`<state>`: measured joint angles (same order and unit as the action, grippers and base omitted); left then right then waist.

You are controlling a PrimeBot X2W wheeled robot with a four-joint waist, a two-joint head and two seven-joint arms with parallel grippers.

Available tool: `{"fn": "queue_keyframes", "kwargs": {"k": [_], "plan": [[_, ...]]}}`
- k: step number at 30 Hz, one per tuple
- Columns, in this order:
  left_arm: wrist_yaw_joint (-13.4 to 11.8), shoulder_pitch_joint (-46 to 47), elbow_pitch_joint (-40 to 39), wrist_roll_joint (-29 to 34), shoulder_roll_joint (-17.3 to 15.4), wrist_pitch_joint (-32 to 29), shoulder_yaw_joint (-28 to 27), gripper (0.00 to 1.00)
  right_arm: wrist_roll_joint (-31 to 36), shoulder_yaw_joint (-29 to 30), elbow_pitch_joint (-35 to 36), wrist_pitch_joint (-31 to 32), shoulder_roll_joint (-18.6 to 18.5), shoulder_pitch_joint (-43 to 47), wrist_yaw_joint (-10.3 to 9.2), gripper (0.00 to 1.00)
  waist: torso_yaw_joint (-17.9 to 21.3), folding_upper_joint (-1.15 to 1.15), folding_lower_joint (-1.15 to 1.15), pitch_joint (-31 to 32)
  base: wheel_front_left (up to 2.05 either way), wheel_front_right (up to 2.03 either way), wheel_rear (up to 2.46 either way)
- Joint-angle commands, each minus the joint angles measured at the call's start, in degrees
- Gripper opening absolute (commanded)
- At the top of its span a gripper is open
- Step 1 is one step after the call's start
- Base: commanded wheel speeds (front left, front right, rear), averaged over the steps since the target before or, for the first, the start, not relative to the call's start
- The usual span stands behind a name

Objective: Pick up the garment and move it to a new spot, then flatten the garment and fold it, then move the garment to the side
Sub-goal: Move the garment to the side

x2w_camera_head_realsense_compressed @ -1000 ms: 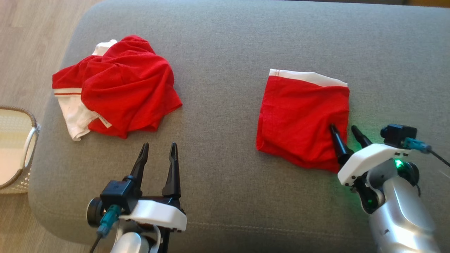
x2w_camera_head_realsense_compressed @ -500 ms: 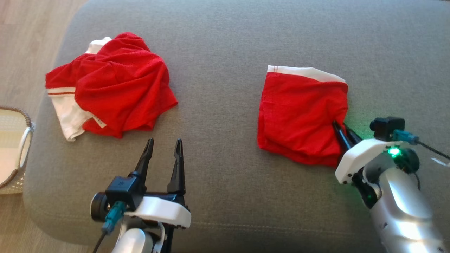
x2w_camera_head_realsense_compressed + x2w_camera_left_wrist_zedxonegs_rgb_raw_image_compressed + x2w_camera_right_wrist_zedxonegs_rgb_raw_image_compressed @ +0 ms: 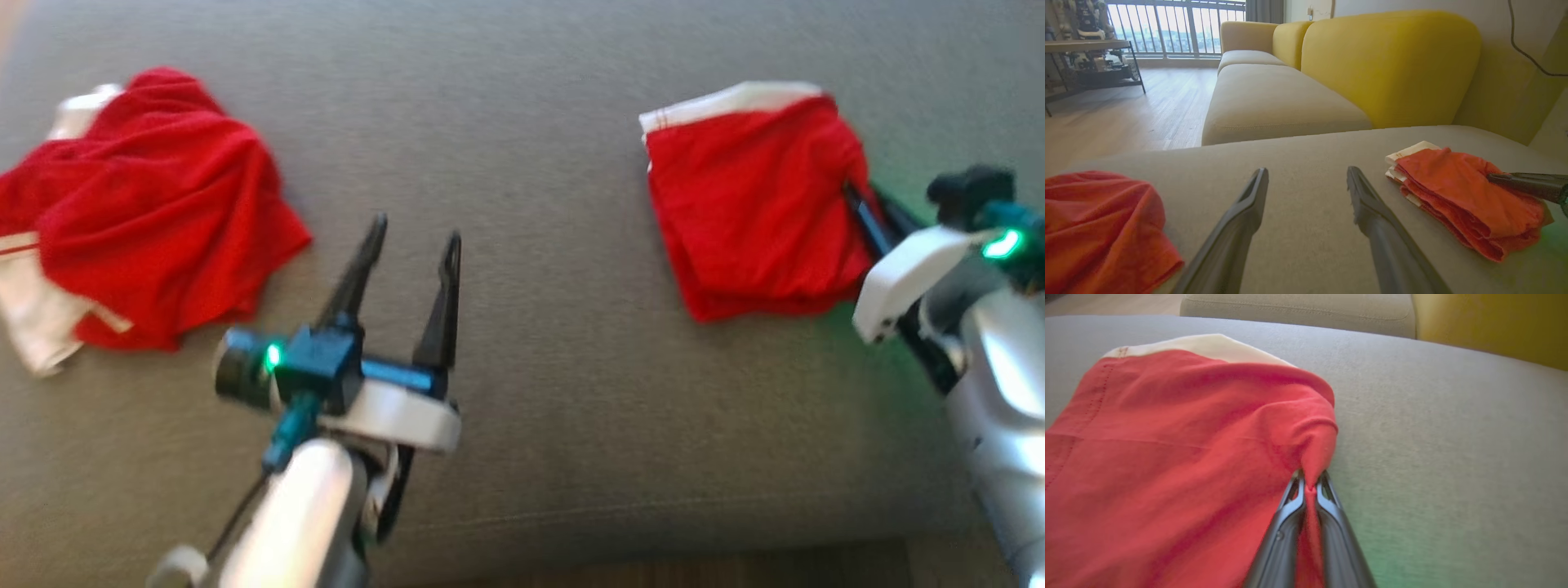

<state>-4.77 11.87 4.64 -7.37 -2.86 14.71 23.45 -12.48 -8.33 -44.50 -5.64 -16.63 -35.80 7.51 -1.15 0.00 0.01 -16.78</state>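
Folded garment (image 3: 751, 204) lies on the right part of the grey cushion (image 3: 522, 122). It is red, with a white band along the edge farthest from the cushion's front. In the left wrist view its stacked layers (image 3: 1457, 196) rest flat on the cushion top.

Right gripper (image 3: 853, 196) is clenched on the garment's right edge. The right wrist view has both fingers pressed together (image 3: 1308, 479) with a strip of red cloth pinched between them, and the fabric bunches into a ridge just above the pinch. One of its dark fingers also pokes in at the garment's side in the left wrist view (right edge of frame).

Left gripper (image 3: 416, 230) is released, fingers spread wide and holding nothing. It hovers over the middle of the cushion near the front edge, well apart from the garment. Bare cushion fabric shows between its fingers (image 3: 1257, 196).

Crumpled pile (image 3: 155, 220) of red and white cloth sits at the cushion's left end, untouched. Yellow backrest (image 3: 1388, 61) rises behind the cushion. Head view is motion-blurred, so fine detail is unclear.
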Motion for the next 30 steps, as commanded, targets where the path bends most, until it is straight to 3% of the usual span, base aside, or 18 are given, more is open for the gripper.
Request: {"fn": "queue_keyframes", "kwargs": {"k": [1, 12, 20, 30], "plan": [[0.17, 2.78, -1.74, 0.64, -0.4, 0.29, -1.71, 1.0, -0.62, -1.07, 1.7, -0.85, -0.88, -1.49, -0.02, 0.0, 3.06, 0.0, -0.01, -2.63, 0.0, 0.0, 0.0], [4.63, 16.51, -0.12, 5.75, -3.22, 0.29, -1.82, 1.0, -7.08, -2.19, -4.11, -6.36, -9.21, -11.08, -0.02, 0.0, 11.33, 0.0, -0.01, -10.97, 0.0, 0.0, 0.0], [4.76, 19.54, -0.18, 6.17, -3.97, 0.29, -2.07, 1.0, -8.41, -1.02, -7.48, -8.76, -11.84, -15.72, -0.02, 0.0, 13.71, 0.0, -0.01, -13.6, 0.0, 0.0, 0.0], [4.14, 18.63, -0.67, 5.8, -4.19, 0.29, -1.82, 1.0, -7.57, 3.97, -8.26, -9.33, -13.91, -16.86, -0.02, 0.0, 13.79, 0.0, -0.01, -15.18, 0.0, 0.0, 0.0]]}}
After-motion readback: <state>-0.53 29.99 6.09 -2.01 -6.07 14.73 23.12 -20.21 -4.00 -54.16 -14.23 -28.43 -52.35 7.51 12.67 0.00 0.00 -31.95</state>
